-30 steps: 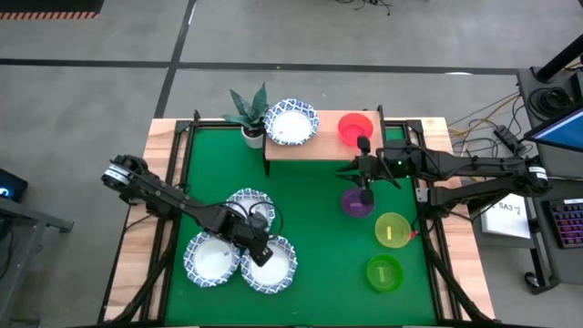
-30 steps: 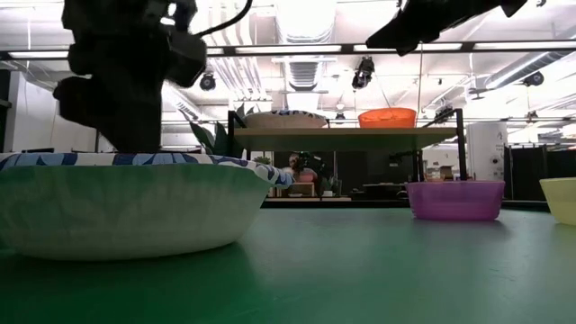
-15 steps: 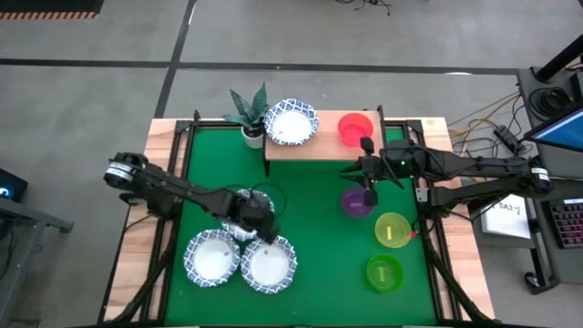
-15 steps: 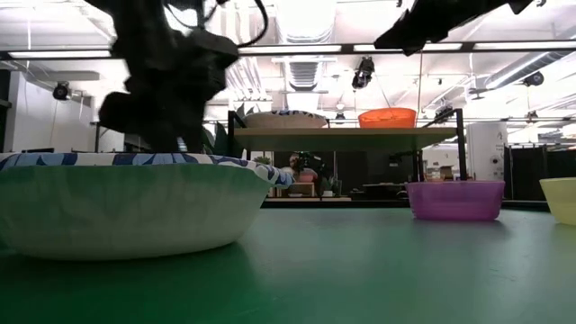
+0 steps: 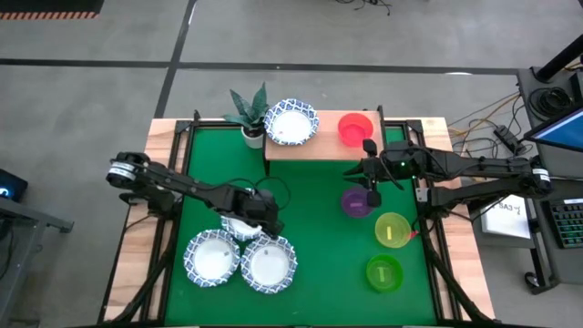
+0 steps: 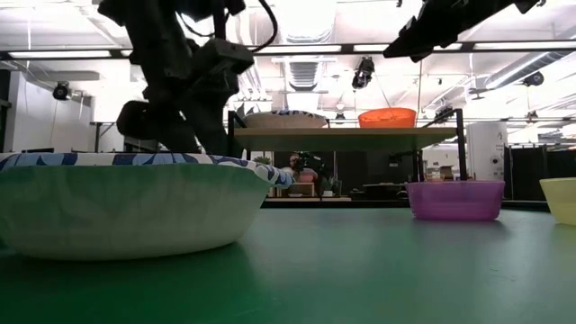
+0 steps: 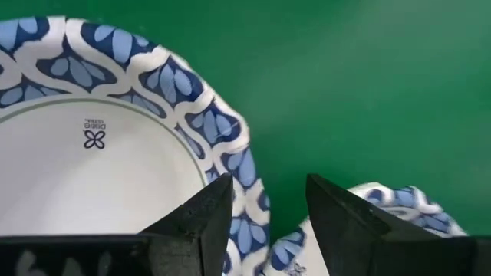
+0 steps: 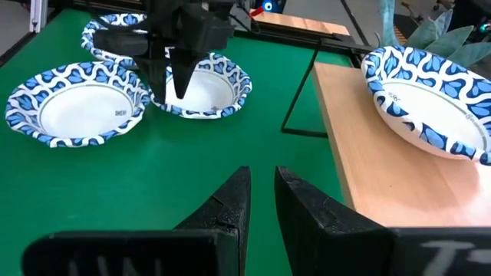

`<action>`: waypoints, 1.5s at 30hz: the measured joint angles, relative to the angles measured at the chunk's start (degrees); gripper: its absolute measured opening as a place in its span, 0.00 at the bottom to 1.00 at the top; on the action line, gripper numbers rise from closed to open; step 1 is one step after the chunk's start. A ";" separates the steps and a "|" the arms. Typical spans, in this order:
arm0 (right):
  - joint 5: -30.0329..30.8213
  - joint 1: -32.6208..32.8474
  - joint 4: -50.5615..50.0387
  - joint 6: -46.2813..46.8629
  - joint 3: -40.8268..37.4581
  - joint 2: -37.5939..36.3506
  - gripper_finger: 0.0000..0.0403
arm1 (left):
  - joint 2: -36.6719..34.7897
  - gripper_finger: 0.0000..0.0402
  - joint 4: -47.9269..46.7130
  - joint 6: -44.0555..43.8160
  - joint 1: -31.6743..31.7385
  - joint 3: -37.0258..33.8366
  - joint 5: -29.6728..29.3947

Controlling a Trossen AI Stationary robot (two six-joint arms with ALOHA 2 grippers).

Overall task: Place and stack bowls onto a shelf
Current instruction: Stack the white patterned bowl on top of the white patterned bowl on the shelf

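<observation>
Three white bowls with blue-patterned rims lie on the green mat: a back one, a front left one and a front right one. My left gripper points down over the back bowl's right rim. It is open, with a finger on either side of that rim, and I see no touch. The wooden shelf carries a patterned bowl and a red bowl. My right gripper hangs above the purple bowl in front of the shelf, a narrow gap between its fingers with nothing in it.
A yellow bowl and a green bowl stand on the mat at the right. A potted plant stands at the shelf's left end. The shelf's thin black legs rise from the mat. Bare mat lies between the two arms.
My left gripper has moved from above the front right patterned bowl toward the table's far edge, and now stands over the back patterned bowl's rim, open throughout. The bowls have stayed where they were.
</observation>
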 joint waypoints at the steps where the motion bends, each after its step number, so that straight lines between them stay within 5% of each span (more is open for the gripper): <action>1: 0.00 0.00 -0.03 0.07 0.00 0.00 0.13 | 0.62 0.37 0.28 0.02 0.00 0.00 0.00; 17: 0.13 -0.01 0.04 0.53 -0.61 0.00 0.13 | 5.86 0.35 2.20 0.22 -0.35 0.28 0.04; 27: 0.15 -0.01 0.04 0.53 -0.61 0.00 0.13 | 5.91 0.04 1.83 2.20 -0.44 0.35 -0.02; 32: 0.16 -0.01 0.06 0.53 -0.61 0.00 0.13 | 4.87 0.02 0.46 4.48 -1.27 1.08 0.23; 45: 0.17 0.00 0.08 1.03 -0.61 0.00 0.13 | 3.93 0.00 -23.41 28.88 -4.33 22.68 -3.02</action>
